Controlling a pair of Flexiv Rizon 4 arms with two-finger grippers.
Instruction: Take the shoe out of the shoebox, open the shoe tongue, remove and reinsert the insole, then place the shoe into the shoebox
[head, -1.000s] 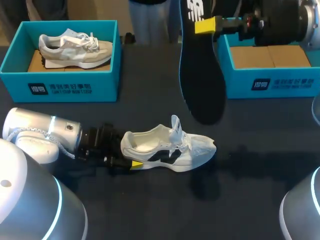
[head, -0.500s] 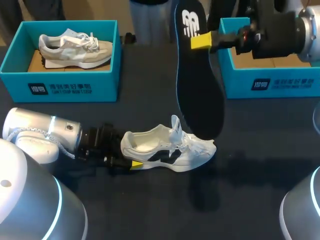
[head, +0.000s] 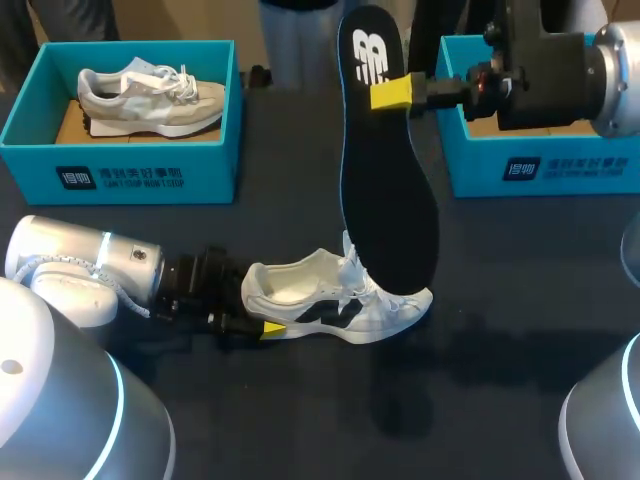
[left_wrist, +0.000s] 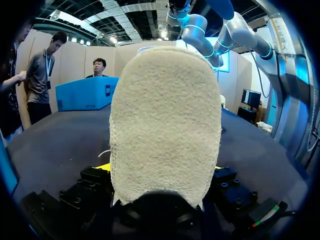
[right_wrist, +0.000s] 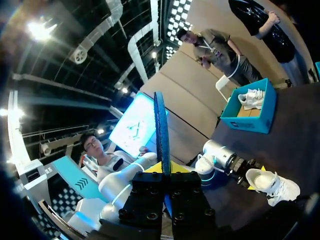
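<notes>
A white shoe (head: 335, 298) stands upright on the dark table, toe to the right, tongue pulled up. My left gripper (head: 265, 318) is shut on its heel; in the left wrist view the heel (left_wrist: 165, 125) fills the space between the fingers. My right gripper (head: 392, 92) is shut on the heel end of a black insole (head: 385, 200) with a white logo. The insole hangs toe down, and its tip overlaps the shoe's forefoot in the head view. In the right wrist view the insole (right_wrist: 161, 130) stands edge-on between the fingers, with the shoe (right_wrist: 272, 185) far below.
A blue shoebox (head: 120, 172) at the back left holds a grey shoe (head: 150, 98). A second blue shoebox (head: 540, 168) at the back right shows only a cardboard floor, partly covered by my right arm. The near side of the table is bare dark cloth.
My right gripper has carried the insole left and down; its tip now overlaps the shoe's forefoot in the head view. The left arm and the shoe have not moved.
</notes>
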